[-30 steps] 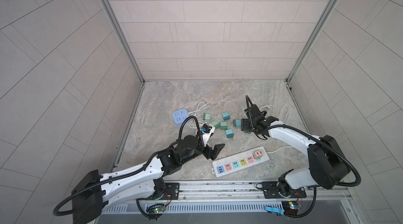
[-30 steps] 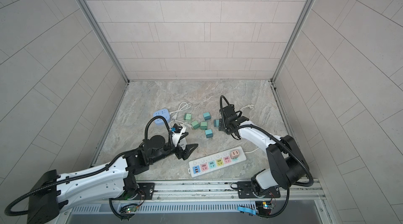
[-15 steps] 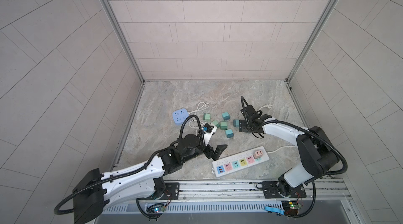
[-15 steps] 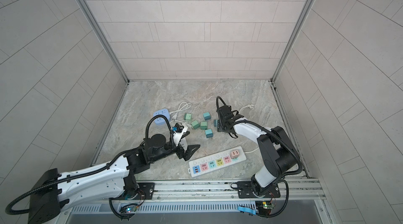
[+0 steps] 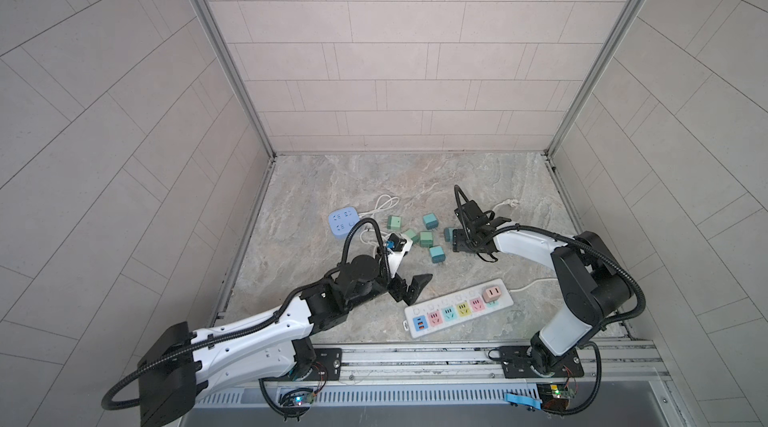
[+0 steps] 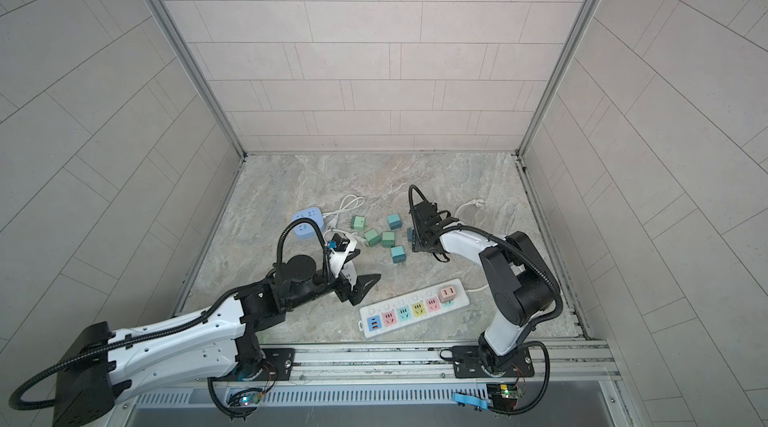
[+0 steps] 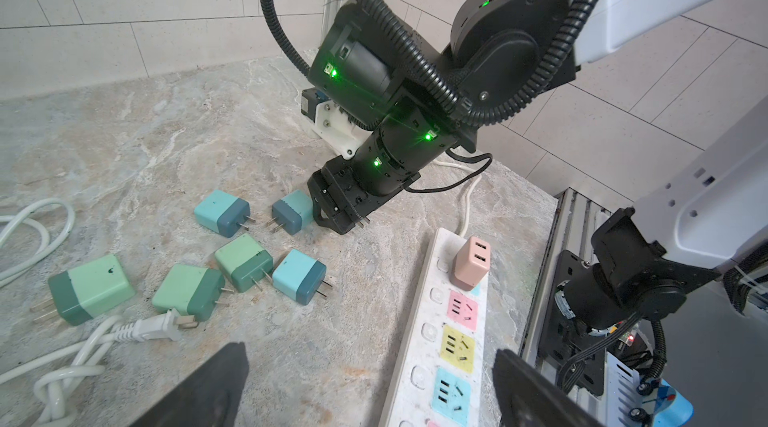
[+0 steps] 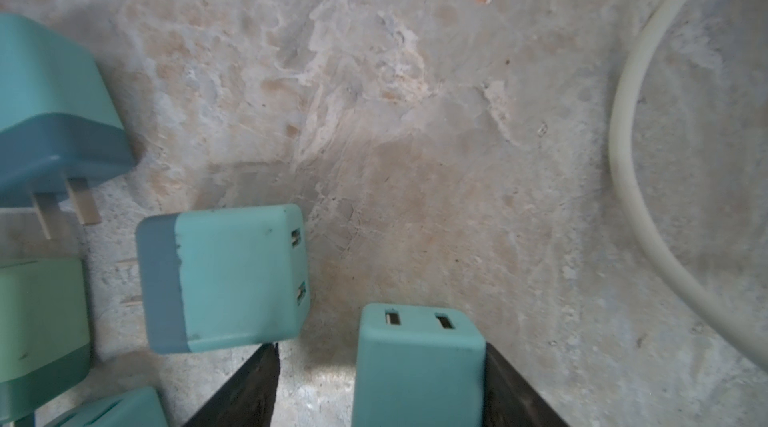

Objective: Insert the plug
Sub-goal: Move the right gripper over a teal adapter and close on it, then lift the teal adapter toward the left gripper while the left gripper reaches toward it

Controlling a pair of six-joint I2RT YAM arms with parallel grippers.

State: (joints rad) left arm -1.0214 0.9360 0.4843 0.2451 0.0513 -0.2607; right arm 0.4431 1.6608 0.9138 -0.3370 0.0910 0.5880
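A teal plug (image 8: 415,362) lies on the marble table between the fingers of my right gripper (image 8: 380,362). It touches one finger; a gap shows at the other, so the jaws are open around it. In both top views this gripper (image 5: 451,238) (image 6: 411,236) lies low beside the loose plugs. The white power strip (image 5: 453,308) (image 6: 409,308) (image 7: 419,362) lies near the front with a pink plug (image 5: 493,294) (image 7: 471,263) in its end socket. My left gripper (image 5: 409,285) (image 7: 370,387) hangs wide open and empty beside the strip's left end.
Several green and blue plugs (image 5: 425,239) (image 7: 245,256) lie scattered in the middle. A blue socket cube (image 5: 343,222) with a white cord (image 7: 137,327) lies to the left. The strip's cord (image 8: 623,155) runs right. Tiled walls enclose the table on three sides.
My right gripper has moved a little left beside the plug cluster, and now straddles a teal plug. My left gripper has stayed wide open near the strip.
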